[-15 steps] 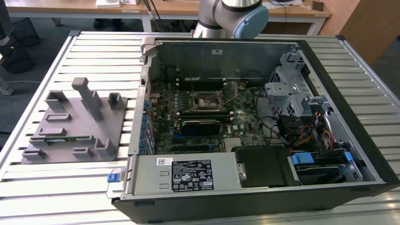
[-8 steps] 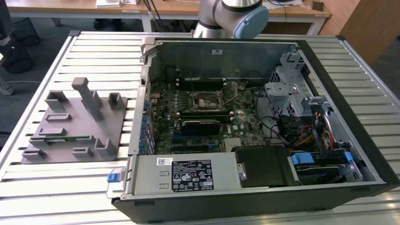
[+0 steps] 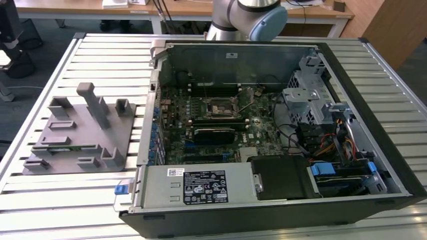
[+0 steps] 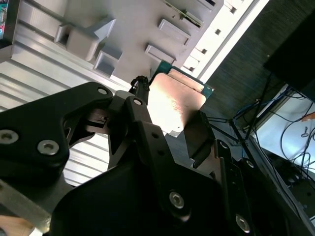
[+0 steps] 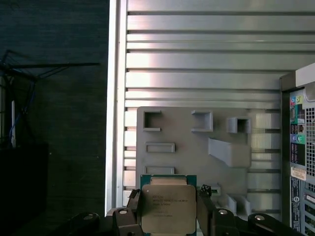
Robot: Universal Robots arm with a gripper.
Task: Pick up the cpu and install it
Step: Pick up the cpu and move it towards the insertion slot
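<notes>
A ribbed silver aluminium table (image 3: 100,50) carries an open black computer case (image 3: 395,140) with a green motherboard (image 3: 257,127) inside and, on the exterior view's left, a grey plastic fixture plate (image 3: 73,150) with raised blocks. In both wrist views the black two-fingered gripper (image 5: 168,212) is clamped on the cpu (image 5: 167,202), a small square chip with a shiny silver-grey metal top, apparently held clear above that plate, though contact is hard to judge.

You have the open computer case (image 3: 233,62) on the slatted table (image 3: 100,50); just beside it lies the grey fixture plate (image 3: 75,129).
</notes>
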